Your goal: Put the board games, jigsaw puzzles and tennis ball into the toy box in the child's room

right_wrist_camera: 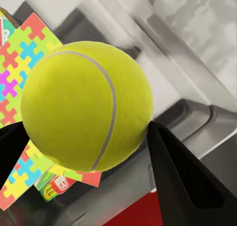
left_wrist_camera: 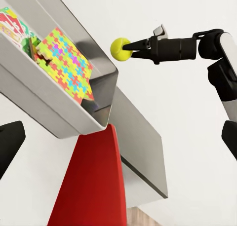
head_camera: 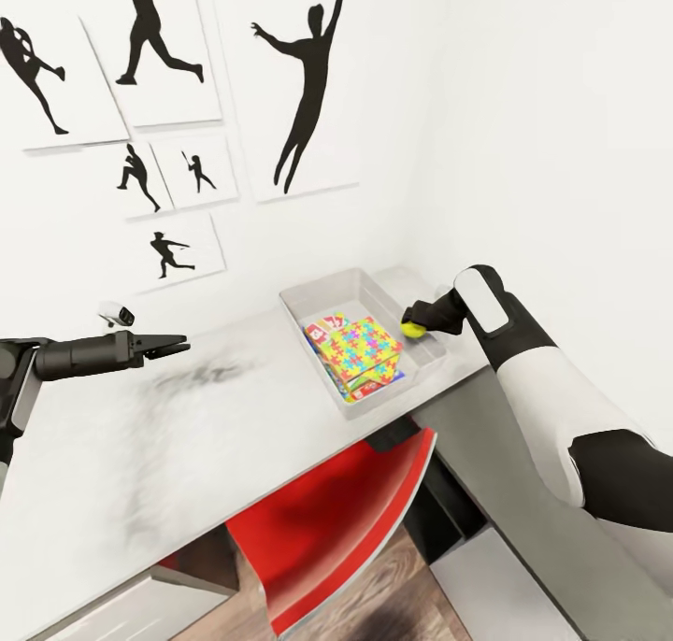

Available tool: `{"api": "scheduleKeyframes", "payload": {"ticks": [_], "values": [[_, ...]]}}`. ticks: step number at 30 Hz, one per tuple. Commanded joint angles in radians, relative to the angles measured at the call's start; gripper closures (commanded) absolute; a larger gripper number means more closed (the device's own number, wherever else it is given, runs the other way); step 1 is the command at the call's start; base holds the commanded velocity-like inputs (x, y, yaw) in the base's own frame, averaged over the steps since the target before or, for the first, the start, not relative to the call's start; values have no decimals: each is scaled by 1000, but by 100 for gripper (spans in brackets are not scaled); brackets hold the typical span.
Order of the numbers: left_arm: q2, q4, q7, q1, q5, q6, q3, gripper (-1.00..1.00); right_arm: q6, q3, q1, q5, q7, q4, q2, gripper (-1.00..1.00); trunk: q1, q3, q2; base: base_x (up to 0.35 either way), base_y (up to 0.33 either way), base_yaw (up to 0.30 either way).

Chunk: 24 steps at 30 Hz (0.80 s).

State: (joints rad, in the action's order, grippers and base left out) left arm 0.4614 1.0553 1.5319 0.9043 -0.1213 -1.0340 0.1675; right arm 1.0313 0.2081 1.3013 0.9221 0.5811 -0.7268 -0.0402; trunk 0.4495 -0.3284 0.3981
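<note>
Presently right gripper (head_camera: 418, 324) pinches the tennis ball (head_camera: 412, 328) between its fingertips, held above the near right rim of the toy box (head_camera: 322, 300) on the table (head_camera: 112, 454). Jigsaw puzzle (head_camera: 360, 348) lies inside atop board games. Left gripper (head_camera: 173, 346) well apart, jaws wide open, empty.

A yellow tennis ball (head_camera: 412, 327) hung over the right wall of the grey toy box (head_camera: 322, 299), where puzzles (head_camera: 360, 348) lay stacked on game boxes (head_camera: 329, 327).
</note>
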Motion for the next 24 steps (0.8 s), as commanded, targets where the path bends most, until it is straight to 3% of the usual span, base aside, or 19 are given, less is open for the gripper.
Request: {"api": "scheduleKeyframes", "payload": {"ticks": [1, 6, 12, 24], "values": [[0, 0, 4, 1, 0, -10, 0, -100, 1, 5, 1, 11, 9, -1, -1, 100, 1, -2, 2, -11, 16, -1], [0, 0, 4, 1, 0, -11, 0, -100, 1, 5, 1, 11, 9, 1, -3, 100, 1, -2, 2, -4, 6, 0], [0, 0, 4, 1, 0, -11, 0, -100, 3, 5, 0, 12, 9, 1, -29, 100, 1, -3, 2, -46, 50, 0], [0, 0, 4, 1, 0, -11, 0, -100, 3, 5, -2, 12, 9, 7, -33, 100, 1, -8, 2, -11, 13, 0]]}}
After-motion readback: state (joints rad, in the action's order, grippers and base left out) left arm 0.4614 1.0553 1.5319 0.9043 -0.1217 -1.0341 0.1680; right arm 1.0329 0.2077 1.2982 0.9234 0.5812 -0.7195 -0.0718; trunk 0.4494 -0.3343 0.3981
